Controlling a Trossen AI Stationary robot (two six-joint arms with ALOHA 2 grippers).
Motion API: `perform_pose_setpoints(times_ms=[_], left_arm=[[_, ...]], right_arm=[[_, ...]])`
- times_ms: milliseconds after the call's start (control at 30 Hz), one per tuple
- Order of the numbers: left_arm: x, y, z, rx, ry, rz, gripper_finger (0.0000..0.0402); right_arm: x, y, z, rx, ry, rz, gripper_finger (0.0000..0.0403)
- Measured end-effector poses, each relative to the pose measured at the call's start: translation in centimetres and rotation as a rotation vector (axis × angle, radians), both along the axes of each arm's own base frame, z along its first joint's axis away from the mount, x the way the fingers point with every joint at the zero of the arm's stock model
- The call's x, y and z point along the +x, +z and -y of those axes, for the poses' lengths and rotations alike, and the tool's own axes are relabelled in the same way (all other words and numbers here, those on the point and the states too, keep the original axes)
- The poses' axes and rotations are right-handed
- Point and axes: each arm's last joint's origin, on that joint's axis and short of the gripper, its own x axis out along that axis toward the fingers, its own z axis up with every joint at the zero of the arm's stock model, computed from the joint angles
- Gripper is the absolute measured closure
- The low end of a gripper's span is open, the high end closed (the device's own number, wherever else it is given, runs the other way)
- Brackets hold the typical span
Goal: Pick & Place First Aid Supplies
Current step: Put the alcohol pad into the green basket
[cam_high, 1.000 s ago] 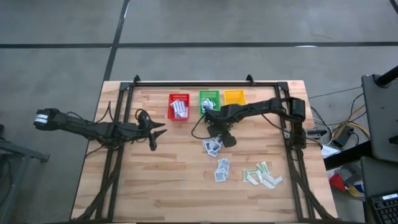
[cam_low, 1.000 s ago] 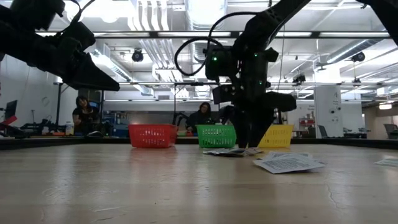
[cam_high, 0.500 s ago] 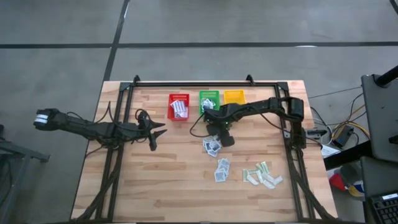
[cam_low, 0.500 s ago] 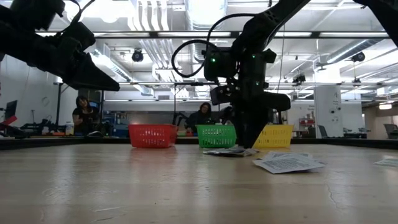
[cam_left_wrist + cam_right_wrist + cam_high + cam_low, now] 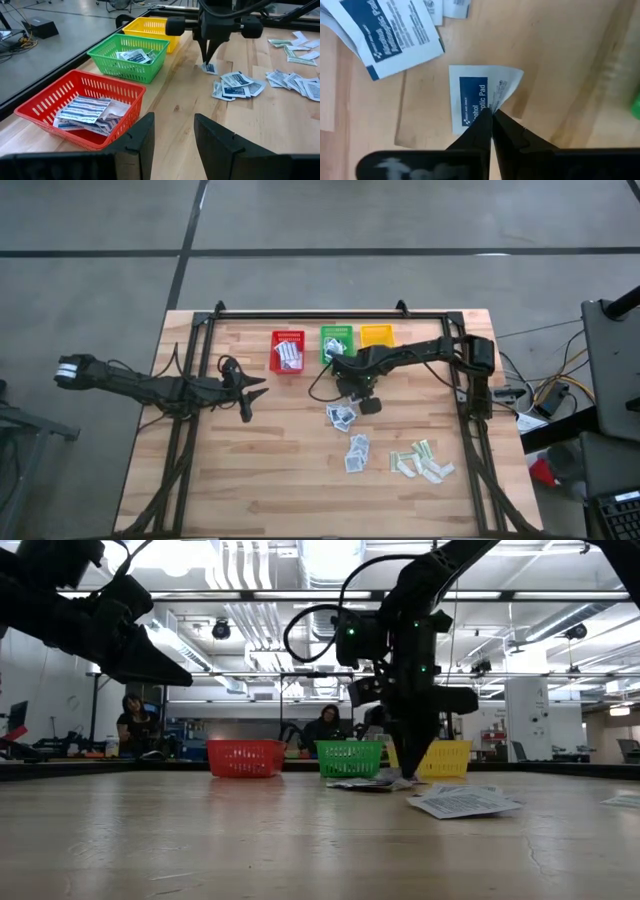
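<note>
The right gripper (image 5: 491,114) is seen pointing down at the table (image 5: 260,460), its 2 fingers pinched together on the edge of a small square packet (image 5: 479,97), which is white with a dark blue panel of printed text and is creased upward where it is nipped. The packet is otherwise lying on the wood, just in front of the green basket (image 5: 131,56) and a little apart from the nearest loose heap of square white-blue packets (image 5: 236,86). In the high view, 2 more heaps are found farther from the gripper: another cluster of square packets (image 5: 356,452) and a spread of pale green-beige strips (image 5: 422,461) toward the table's right side. Oblong blue-striped packets (image 5: 84,109) are held in the red basket (image 5: 65,95), with a yellow basket (image 5: 377,336) beyond the green one. The left gripper (image 5: 250,392) is hung over the table's left part, well apart from the packets, its fingers partly open with nothing between them
</note>
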Motion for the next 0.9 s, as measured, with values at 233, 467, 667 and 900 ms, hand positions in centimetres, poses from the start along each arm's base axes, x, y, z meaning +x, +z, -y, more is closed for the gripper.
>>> perform_pose_setpoints(times_ms=[233, 467, 667, 900], left_arm=[[0.0, 0.0, 0.0, 0.000, 0.000, 0.000, 0.0268], [0.0, 0.0, 0.0, 0.000, 0.000, 0.001, 0.0268], [0.0, 0.0, 0.0, 0.000, 0.000, 0.001, 0.0268], [0.0, 0.0, 0.0, 0.018, -0.006, -0.007, 0.0268]], right_arm=[[-0.3, -0.3, 0.0, 0.009, -0.044, -0.019, 0.0394], [-0.7, 0.4, -0.1, 0.019, -0.089, -0.046, 0.0394], [-1.1, 2.2, -0.2, 0.016, -0.092, -0.006, 0.0394], [-1.8, 4.9, -0.3, 0.008, -0.111, 0.076, 0.0394]])
